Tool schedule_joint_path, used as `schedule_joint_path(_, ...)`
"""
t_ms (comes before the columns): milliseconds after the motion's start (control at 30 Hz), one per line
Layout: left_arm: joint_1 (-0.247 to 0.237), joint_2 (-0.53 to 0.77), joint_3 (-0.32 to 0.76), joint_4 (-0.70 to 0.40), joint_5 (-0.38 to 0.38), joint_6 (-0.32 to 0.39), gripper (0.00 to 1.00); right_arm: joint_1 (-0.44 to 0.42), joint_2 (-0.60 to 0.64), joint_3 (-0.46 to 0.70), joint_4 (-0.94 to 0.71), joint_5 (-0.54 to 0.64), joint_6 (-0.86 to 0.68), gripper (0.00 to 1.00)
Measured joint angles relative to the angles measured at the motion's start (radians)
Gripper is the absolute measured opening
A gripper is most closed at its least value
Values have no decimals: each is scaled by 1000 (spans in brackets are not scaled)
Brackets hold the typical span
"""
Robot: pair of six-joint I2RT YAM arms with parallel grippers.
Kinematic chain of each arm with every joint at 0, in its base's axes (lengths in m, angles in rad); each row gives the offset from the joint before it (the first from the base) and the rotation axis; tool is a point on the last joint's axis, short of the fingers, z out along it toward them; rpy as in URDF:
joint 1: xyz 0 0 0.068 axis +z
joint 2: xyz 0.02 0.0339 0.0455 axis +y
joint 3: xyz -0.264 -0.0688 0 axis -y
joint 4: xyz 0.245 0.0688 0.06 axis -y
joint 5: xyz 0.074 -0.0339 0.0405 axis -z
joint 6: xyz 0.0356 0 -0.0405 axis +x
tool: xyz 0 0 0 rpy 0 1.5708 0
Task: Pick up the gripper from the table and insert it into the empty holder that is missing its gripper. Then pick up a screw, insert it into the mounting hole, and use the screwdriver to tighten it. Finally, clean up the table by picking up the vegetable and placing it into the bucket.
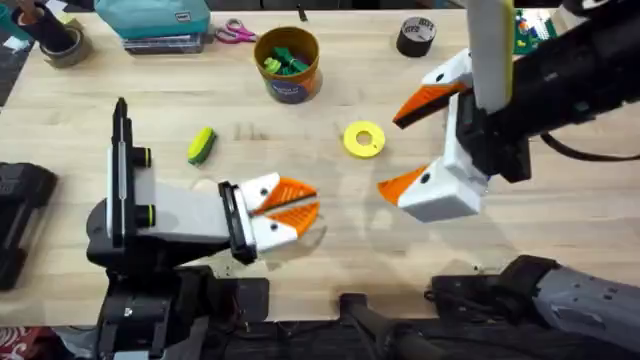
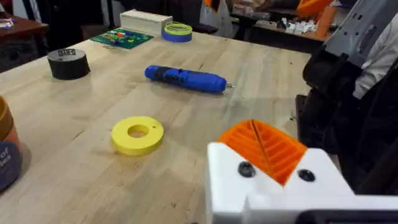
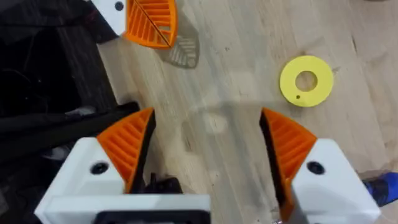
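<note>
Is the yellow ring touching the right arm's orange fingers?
Apart. The right wrist view shows the yellow ring lying on bare wood, clear of the open right fingers.

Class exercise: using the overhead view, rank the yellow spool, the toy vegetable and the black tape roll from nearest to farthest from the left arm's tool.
Measured from the left tool:
1. Yellow spool, just beyond it toward the table's middle.
2. Vegetable, about as near on the opposite side; too close to rank firmly.
3. Black tape roll, at the far edge.

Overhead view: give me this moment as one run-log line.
left gripper: shut, low over table | right gripper: open, empty | vegetable: on table | bucket: holds green pieces | screwdriver: lying on table
</note>
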Motion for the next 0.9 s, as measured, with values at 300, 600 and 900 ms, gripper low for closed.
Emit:
schedule_joint_path(300, 0, 0, 0, 0, 0, 3, 4, 0, 0, 0, 1, 1, 0, 998)
schedule_joint_path(600, 0, 0, 0, 0, 0, 3, 4, -85, -2, 0, 45, 62, 140, 998)
schedule_joint_path(900, 0, 0, 0, 0, 0, 3, 4, -339, -75, -1, 38, 277, 340, 998)
